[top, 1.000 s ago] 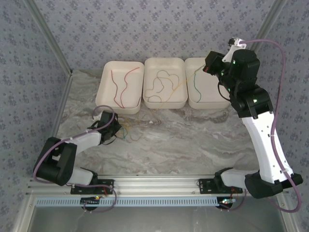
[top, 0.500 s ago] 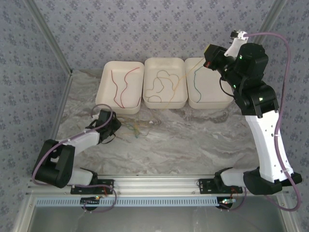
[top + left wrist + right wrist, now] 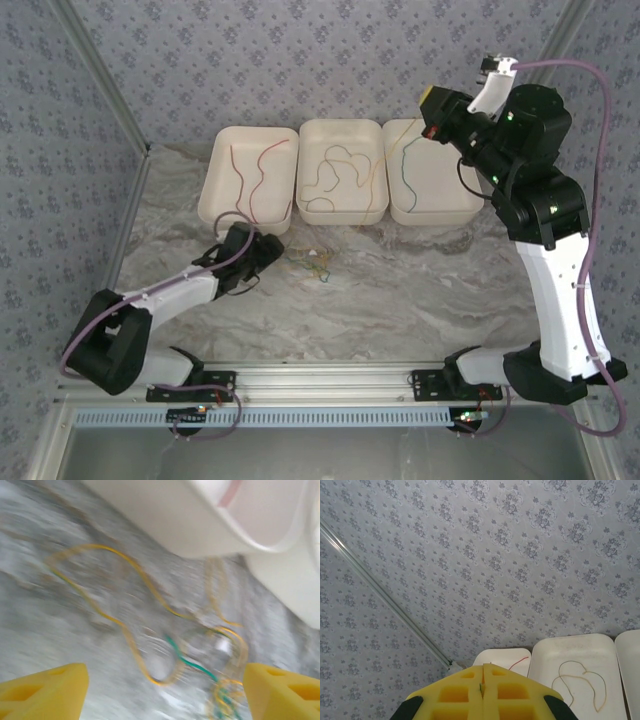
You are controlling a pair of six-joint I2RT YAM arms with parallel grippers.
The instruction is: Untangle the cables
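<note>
A small tangle of yellow and green cables (image 3: 316, 264) lies on the marble table in front of the trays. My left gripper (image 3: 272, 247) sits low just left of it, open. In the blurred left wrist view the yellow loops (image 3: 131, 566) and a green strand (image 3: 189, 662) lie between and ahead of the spread left gripper (image 3: 165, 690). My right gripper (image 3: 438, 112) is raised over the right tray, shut on the end of a yellow cable (image 3: 403, 170) that slants down to the middle tray. A sliver of cable shows between the closed pads of the right gripper (image 3: 482, 680).
Three white trays stand in a row at the back: the left tray (image 3: 211, 190) holds red cables (image 3: 246, 185), the middle tray (image 3: 340, 214) holds thin dark and yellow ones, and the right tray (image 3: 440, 214) holds the green one. Patterned walls close in the table.
My left gripper has opened and slid right, and the tangle on the table has shifted right with it. My right arm has lifted a little higher, still gripping the yellow cable.
</note>
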